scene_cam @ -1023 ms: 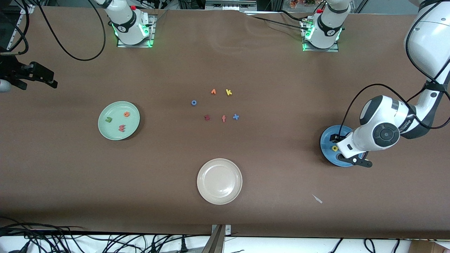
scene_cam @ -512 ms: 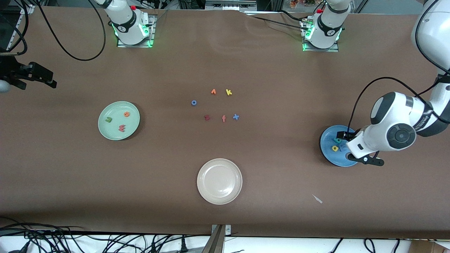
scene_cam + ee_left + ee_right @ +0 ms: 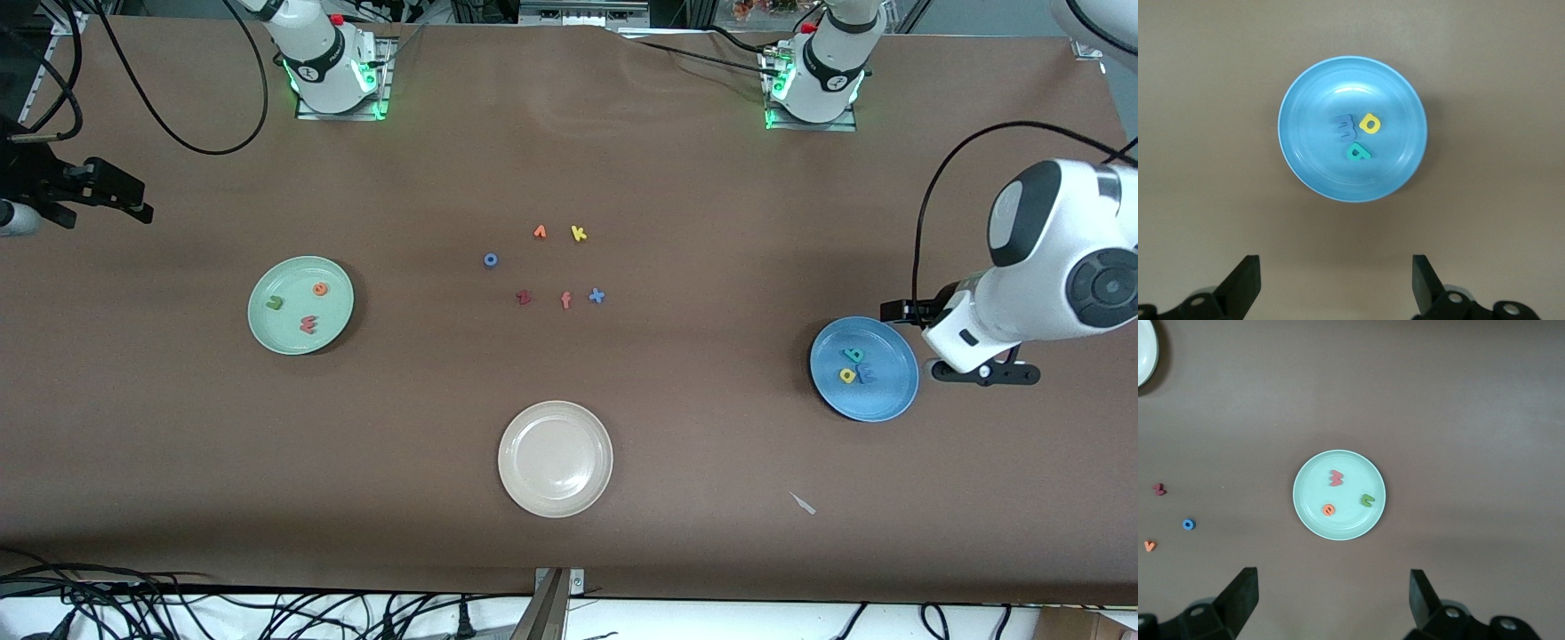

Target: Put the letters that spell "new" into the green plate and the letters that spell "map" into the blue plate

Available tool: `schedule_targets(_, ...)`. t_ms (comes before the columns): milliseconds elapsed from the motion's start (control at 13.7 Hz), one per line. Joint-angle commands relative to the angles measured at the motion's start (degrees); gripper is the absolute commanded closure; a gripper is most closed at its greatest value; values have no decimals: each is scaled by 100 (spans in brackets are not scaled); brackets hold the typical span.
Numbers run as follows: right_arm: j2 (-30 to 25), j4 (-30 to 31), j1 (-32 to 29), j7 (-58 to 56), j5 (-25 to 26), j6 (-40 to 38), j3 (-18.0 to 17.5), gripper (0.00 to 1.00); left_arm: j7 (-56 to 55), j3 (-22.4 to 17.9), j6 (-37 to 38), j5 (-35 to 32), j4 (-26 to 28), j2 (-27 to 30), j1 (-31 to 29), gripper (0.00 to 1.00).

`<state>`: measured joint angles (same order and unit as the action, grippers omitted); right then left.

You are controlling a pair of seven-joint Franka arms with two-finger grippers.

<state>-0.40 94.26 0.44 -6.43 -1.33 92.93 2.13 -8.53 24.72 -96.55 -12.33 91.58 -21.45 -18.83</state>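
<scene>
The green plate [image 3: 333, 324] [image 3: 1351, 523] holds the green n [image 3: 275, 302] [image 3: 1367, 500], orange e [image 3: 320, 288] [image 3: 1329, 510] and pinkish-red w [image 3: 308, 324] [image 3: 1336, 478]. The blue plate [image 3: 889, 400] [image 3: 1318, 93] holds the blue m [image 3: 866, 376] [image 3: 1344, 127], yellow a [image 3: 847, 375] [image 3: 1369, 123] and teal p [image 3: 853, 355] [image 3: 1357, 153]. My left gripper [image 3: 956, 342] [image 3: 1336, 287] hangs open and empty over the table beside the blue plate, toward the left arm's end. My right gripper [image 3: 98, 191] [image 3: 1333, 603] waits open and empty, high over the right arm's end of the table.
Loose letters lie mid-table: a small orange angular one [image 3: 540, 232], yellow k [image 3: 579, 233], blue o [image 3: 490, 260], dark red z [image 3: 524, 298], an orange-red f [image 3: 565, 300], blue x [image 3: 597, 296]. A beige plate [image 3: 533, 489] sits nearer the front camera. A pale scrap [image 3: 804, 504] lies beside it.
My left gripper has lifted off the blue plate and drawn back toward the left arm's end of the table, uncovering the three letters in it. The right arm has hardly moved.
</scene>
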Motion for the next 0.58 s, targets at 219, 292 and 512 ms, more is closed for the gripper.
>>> schedule_targets(219, 5, -92, 27, 63, -43, -74, -72, 0, 115, -1646, 400, 1776, 26, 1378, 1241, 0)
schedule_targets(292, 5, -92, 35, 72, -43, -74, -81, 0, 124, -1655, 453, 1778, -8, 1546, 1267, 0)
schedule_targets(512, 5, -109, 53, 63, 27, -56, -81, 0, 159, -1856, 1075, 1603, -342, 1741, 1626, 0)
